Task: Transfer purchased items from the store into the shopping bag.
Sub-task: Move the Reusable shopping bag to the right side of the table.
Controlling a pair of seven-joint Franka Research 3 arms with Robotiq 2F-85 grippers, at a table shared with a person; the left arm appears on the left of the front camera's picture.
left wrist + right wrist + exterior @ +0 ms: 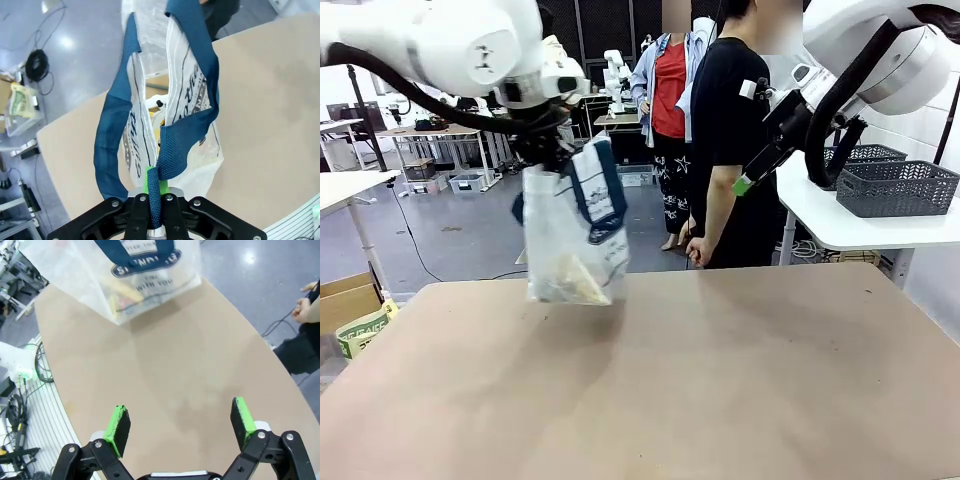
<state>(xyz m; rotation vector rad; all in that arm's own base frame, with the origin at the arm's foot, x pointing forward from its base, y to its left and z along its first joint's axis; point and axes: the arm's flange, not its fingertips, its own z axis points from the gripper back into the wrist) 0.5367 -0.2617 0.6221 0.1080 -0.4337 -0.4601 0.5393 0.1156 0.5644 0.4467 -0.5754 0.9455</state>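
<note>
Our left gripper pinches the shopping bag by its strap, bag hanging below at frame left; our right gripper gapes empty.

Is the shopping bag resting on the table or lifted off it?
Lifted. The shopping bag hangs by its navy strap from the shut left gripper, its bottom above the table, yellow packages inside.

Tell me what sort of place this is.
Most likely a robotics lab staged as a shop checkout: more robot arms at other workbenches behind, cables on a grey floor, mesh baskets on a side table.
</note>
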